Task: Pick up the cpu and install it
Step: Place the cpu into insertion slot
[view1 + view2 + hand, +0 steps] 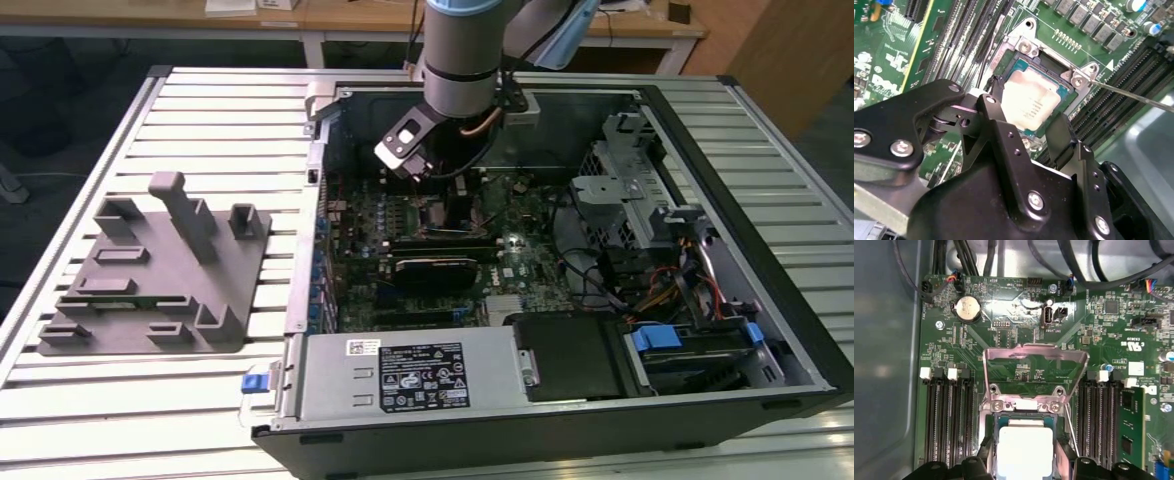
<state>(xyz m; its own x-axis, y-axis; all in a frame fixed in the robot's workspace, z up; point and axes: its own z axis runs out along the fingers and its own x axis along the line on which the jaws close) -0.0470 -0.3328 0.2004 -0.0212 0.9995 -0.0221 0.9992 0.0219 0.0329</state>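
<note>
Cpu (1031, 100) is below the gripper's (1030, 114) fingers (1000, 112), which I see open. It lies in the socket (988, 437), under the raised metal load plate (1036, 365), on the green motherboard (1004, 325).

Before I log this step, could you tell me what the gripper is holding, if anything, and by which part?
The gripper holds nothing; it is open over the cpu, which lies in the motherboard socket.
</note>
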